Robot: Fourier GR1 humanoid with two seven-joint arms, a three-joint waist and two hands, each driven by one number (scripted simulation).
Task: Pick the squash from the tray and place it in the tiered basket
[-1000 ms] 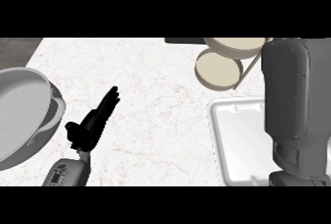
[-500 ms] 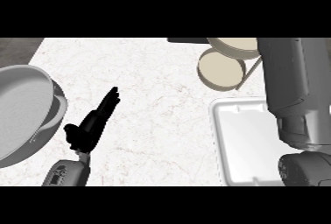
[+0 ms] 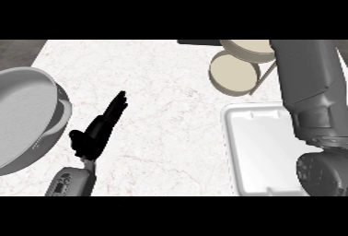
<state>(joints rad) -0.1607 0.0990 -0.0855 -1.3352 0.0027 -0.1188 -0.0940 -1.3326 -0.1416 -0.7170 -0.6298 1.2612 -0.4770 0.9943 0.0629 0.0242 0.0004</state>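
Two things we can't see: the squash and our right hand, neither shows beyond the grey right forearm (image 3: 309,92) stretched over the white rectangular tray (image 3: 258,152) toward the beige round tiered basket (image 3: 234,73). Black left hand (image 3: 95,133) rests open, fingers straight, lower left. We'd settle over a tier's middle before letting go

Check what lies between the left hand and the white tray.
Only bare marble counter: in the head view the left hand and the tray are apart, with no object between them.
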